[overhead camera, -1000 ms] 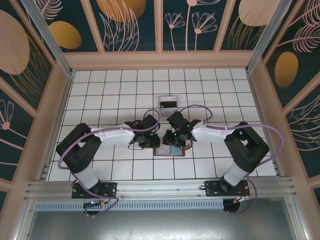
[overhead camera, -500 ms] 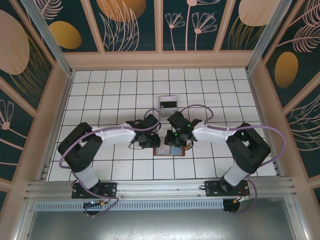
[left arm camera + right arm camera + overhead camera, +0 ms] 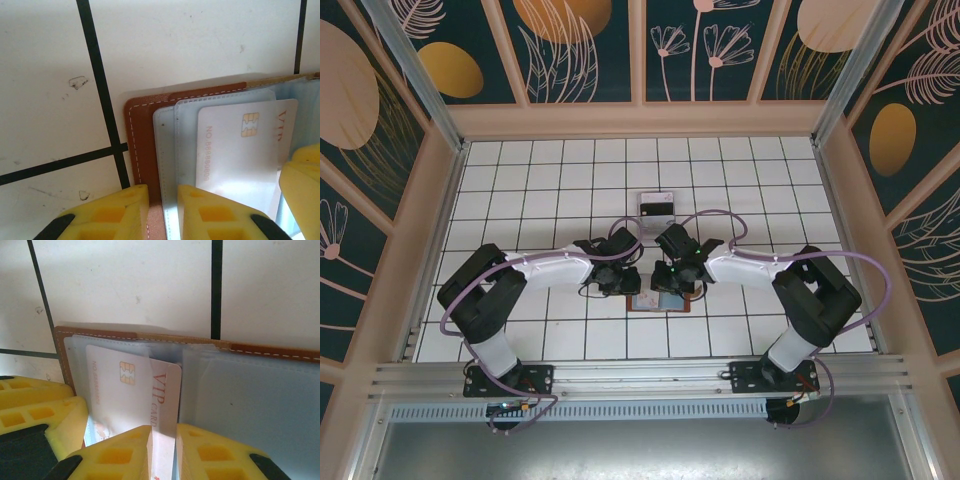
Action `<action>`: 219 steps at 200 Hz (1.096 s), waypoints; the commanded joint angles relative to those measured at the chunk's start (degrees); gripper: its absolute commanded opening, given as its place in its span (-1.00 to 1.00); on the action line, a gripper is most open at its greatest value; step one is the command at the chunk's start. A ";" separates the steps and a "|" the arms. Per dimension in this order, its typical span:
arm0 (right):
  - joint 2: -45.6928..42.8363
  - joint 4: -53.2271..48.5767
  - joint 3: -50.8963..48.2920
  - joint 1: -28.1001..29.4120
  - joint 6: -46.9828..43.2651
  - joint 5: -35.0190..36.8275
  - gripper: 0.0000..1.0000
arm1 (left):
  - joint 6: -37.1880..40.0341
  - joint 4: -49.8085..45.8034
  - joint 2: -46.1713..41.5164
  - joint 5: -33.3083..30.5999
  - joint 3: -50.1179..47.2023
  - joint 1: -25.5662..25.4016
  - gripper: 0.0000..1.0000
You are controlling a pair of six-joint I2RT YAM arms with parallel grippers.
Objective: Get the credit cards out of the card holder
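Fingers [image 3: 107, 215] first: nearly closed on both sides, each pair with something thin between. With the left gripper [image 3: 162, 196], pinches the card holder [image 3: 142, 130] at its left edge, brown leather and grey-blue lining together in the narrow gap (an anchoring grip, by the look of it, to stop the card holder sliding or lifting under a pull). Holds that card holder open and flat on the white tiled table [image 3: 550, 180], under both wrists.

With the right gripper [image 3: 163, 439], nips the VIP card [image 3: 135, 385] by the corner nearest the card holder's centre fold, pads almost touching across the plastic. Seems to have the card partly out of the card holder's left-hand pocket, with chip and number showing and the end by the fold past the lining, a little askew.

Looks like the draw-out step for this card. Calls for a straight pull toward the centre fold, flat to the card holder. Risks the thin plastic slipping free, or the card holder dragging along.
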 commanded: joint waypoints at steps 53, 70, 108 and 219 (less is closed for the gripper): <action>0.54 3.85 -3.65 -0.39 0.84 -0.15 -0.62 | 0.74 -5.90 5.73 -4.89 -1.20 -1.03 -0.54; 0.57 4.56 -4.31 -0.50 1.08 -0.39 -0.60 | 0.81 -7.02 6.35 -6.17 -0.87 -1.29 -0.54; 0.41 7.42 -6.40 -1.04 1.65 -1.82 -0.59 | 0.93 -8.84 7.91 -7.58 -0.32 -1.82 -0.54; -4.50 27.97 -16.49 -2.83 6.33 -12.49 -0.68 | 0.43 -9.15 11.02 -7.43 -0.31 -2.92 -0.54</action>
